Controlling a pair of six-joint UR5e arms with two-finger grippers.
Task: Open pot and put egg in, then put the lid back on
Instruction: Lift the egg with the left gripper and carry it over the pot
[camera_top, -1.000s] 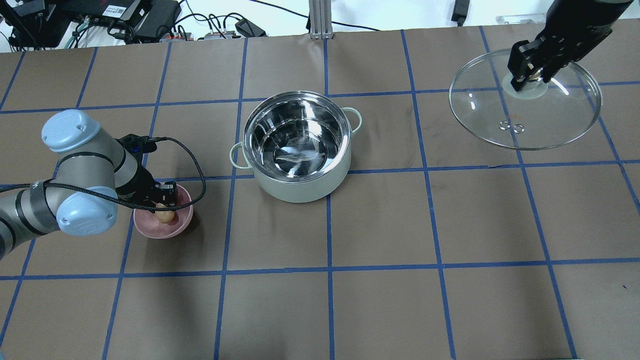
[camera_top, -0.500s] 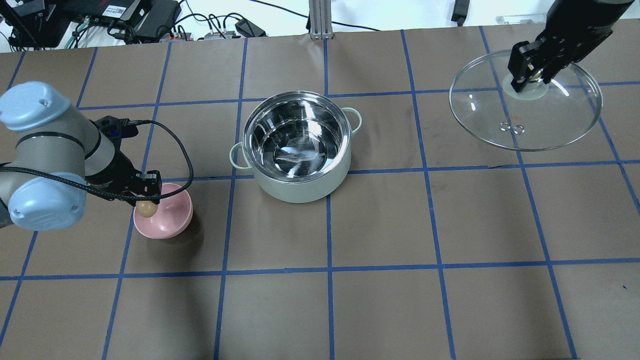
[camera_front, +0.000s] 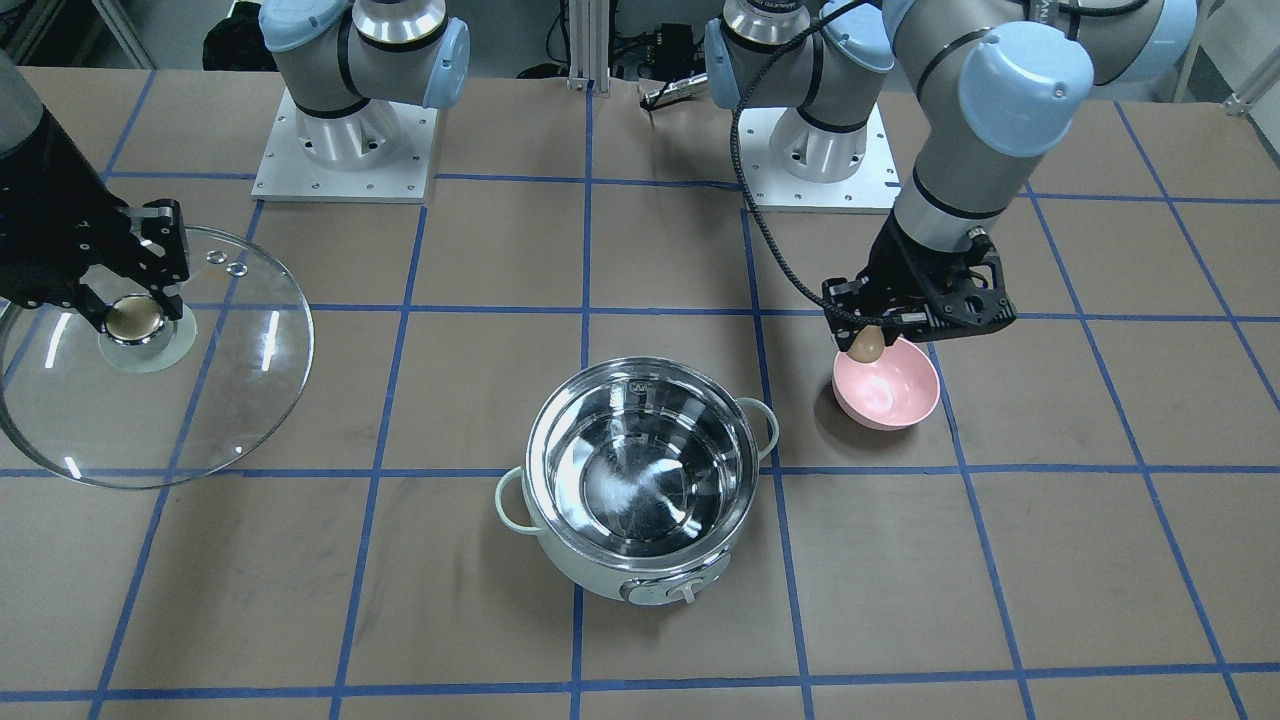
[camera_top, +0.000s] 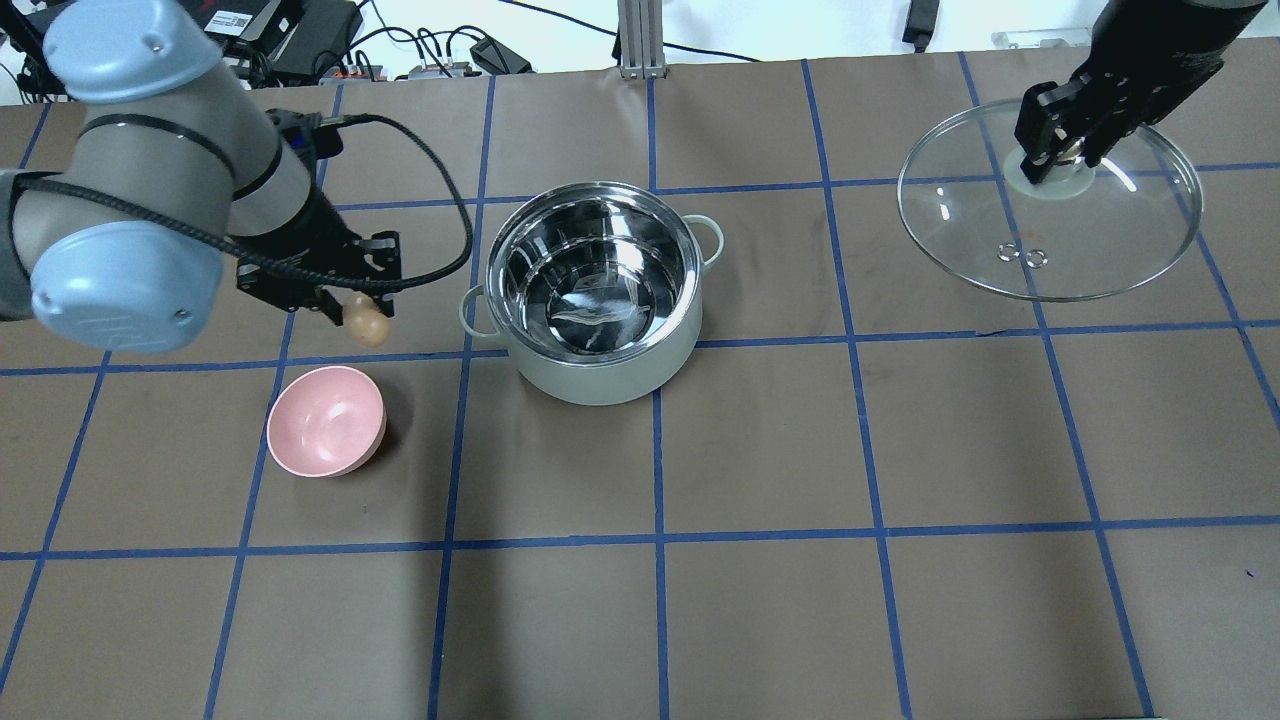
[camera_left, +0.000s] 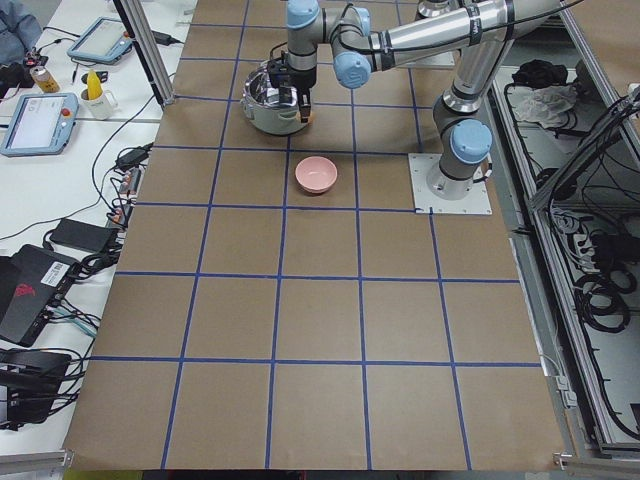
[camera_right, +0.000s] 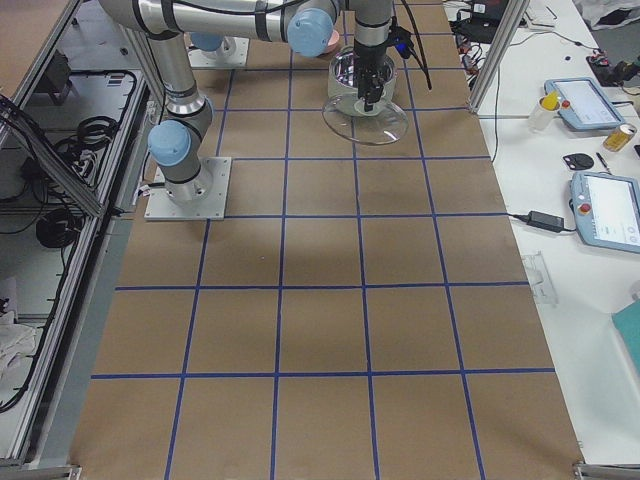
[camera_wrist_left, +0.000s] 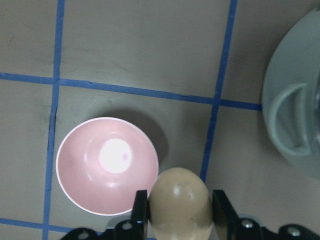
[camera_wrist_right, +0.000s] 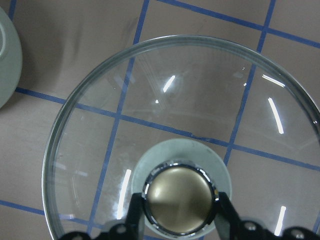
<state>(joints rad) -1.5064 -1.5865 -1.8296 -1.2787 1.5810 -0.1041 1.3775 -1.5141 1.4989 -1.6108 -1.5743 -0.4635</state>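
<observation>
The left gripper (camera_top: 364, 316) is narrowed onto the egg (camera_top: 366, 323), one finger (camera_wrist_left: 140, 212) pressing each side of the tan shell, the egg's rounded end sticking out beyond the fingertips. It holds the egg in the air on the pot's left, just beside the pot's (camera_top: 600, 378) left loop handle (camera_top: 474, 310) and outside the rim, not over the opening. In the left wrist view the egg (camera_wrist_left: 180, 202) hangs above the brown paper-covered table (camera_top: 800, 600), with the pink bowl (camera_wrist_left: 107, 165) below it and a little to one side. That bowl (camera_top: 325, 420) stands upright on the table left of the pot, on the robot's side of it, apart from the pot's wall.

The right gripper (camera_top: 1062, 156) is clamped on the gold-topped knob (camera_wrist_right: 180, 197) of the glass lid (camera_top: 1090, 240), a finger on each side of the knob. The lid is well apart from the pot, out to the pot's right, knob side up, its two vent holes (camera_top: 1022, 254) on the side towards the robot. Its rim is well clear of the table.

The pot stands upright and uncovered between the two grippers, shiny steel interior (camera_front: 640, 470) showing, its control knob (camera_front: 685, 592) facing away from the robot.
</observation>
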